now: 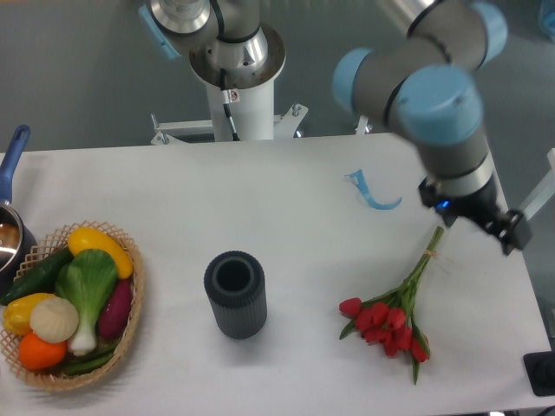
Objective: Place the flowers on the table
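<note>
The flowers [389, 314] lie on the table [277, 199] beside the vase [235, 294] — basket [130, 321] holds vegetables [69, 299]. The gripper [490, 227] holds nothing; finger gap unclear.

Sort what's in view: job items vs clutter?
Job:
flowers, lying flat on the table
end effector, lifted off them
vase

Clutter:
vegetable basket
blue ribbon
pot at the left edge
</note>
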Robot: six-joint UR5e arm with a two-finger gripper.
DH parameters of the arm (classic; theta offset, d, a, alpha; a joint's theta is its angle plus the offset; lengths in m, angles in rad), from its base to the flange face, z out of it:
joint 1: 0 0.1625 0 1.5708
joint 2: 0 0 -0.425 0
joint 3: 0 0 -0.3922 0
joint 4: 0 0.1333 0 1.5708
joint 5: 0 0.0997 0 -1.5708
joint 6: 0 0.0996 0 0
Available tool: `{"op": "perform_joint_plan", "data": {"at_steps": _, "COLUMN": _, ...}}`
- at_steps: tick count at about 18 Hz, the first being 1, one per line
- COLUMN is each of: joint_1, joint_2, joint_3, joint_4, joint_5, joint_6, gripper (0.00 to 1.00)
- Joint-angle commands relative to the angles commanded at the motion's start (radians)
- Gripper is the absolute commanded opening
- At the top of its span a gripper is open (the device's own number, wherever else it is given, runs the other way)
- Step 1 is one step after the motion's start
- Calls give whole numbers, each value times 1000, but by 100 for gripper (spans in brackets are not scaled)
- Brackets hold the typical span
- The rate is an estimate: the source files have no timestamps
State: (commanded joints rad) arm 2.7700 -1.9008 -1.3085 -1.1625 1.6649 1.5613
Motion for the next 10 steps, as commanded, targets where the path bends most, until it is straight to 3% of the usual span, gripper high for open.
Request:
{"op": "perform_joint_plan", "data": {"at_steps": 6, "joint_1": 207, "joint_2": 74, "joint_3": -9, "joint_4": -124, "joint_5": -221, "joint_6": 353, "gripper": 100}}
{"op": "perform_joint_plan", "data": {"at_steps": 10, "joint_1": 298, "joint_2": 94, "joint_3": -35, "joint_4": -140, "joint_5": -300, "joint_6": 517, "gripper": 100}}
